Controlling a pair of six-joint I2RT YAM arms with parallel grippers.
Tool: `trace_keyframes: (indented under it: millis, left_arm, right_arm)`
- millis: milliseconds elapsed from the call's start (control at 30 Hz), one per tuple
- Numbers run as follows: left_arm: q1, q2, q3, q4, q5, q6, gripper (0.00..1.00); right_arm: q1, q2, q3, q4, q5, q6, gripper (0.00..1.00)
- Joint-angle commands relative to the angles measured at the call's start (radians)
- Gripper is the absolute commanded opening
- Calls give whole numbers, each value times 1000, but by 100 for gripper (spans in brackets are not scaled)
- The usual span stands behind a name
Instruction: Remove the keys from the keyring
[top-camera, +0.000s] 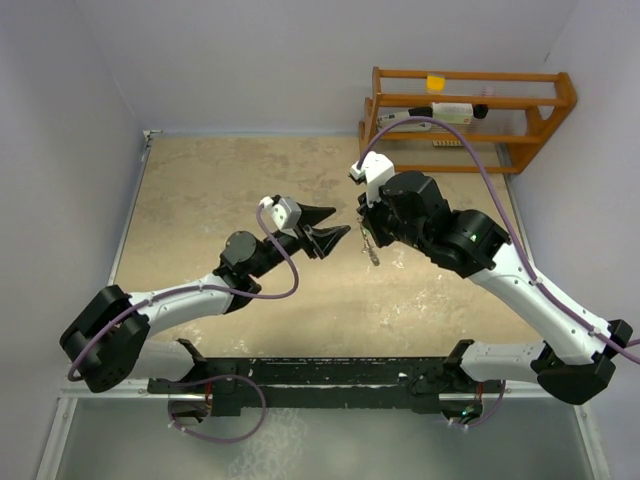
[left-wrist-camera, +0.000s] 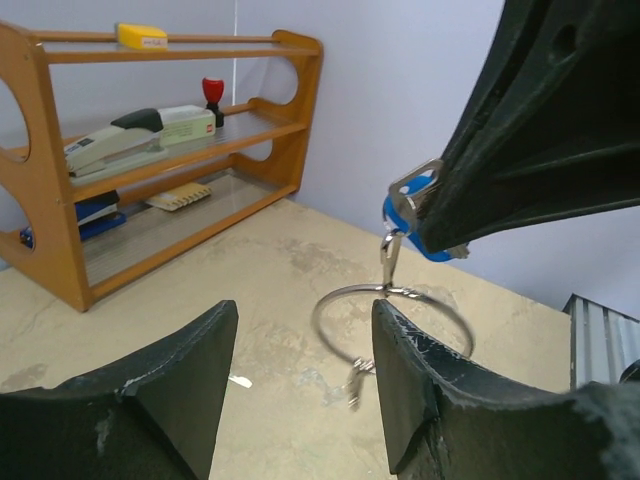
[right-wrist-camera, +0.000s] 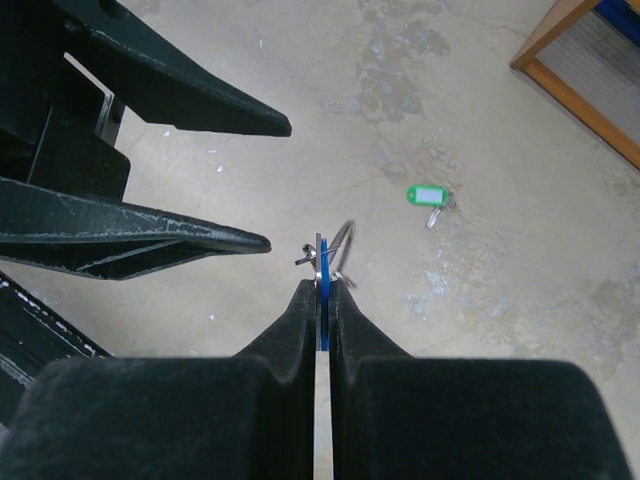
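My right gripper (right-wrist-camera: 322, 285) is shut on the blue-headed key (right-wrist-camera: 323, 280), gripping its flat head edge-on. In the left wrist view the blue key (left-wrist-camera: 410, 215) hangs from those fingers, with the thin silver keyring (left-wrist-camera: 335, 300) dangling below it and a small plain key (left-wrist-camera: 355, 382) on the ring's low side. From above, the bunch (top-camera: 372, 250) hangs under the right gripper (top-camera: 367, 225). My left gripper (top-camera: 341, 222) is open and empty, its fingertips (left-wrist-camera: 410, 360) just short of the ring. A green key (right-wrist-camera: 430, 195) tag lies loose on the table.
A wooden shelf rack (top-camera: 470, 110) stands at the back right, holding a stapler (left-wrist-camera: 120, 140), a red stamp and other small items. A tiny white scrap (left-wrist-camera: 238, 381) lies on the tabletop. Grey walls close in the left and right sides.
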Motion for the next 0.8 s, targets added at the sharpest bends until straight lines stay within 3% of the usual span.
trace_keyframes:
  millis: [0,767]
  left_arm:
    - [-9,0,2,110,36,-4,54]
    - [-18,26,-21,152,-6,-30,51]
  right_arm:
    - [-2,-15,1,56,-14,-2,0]
    - [-1,-18,-32,126,-8,1,0]
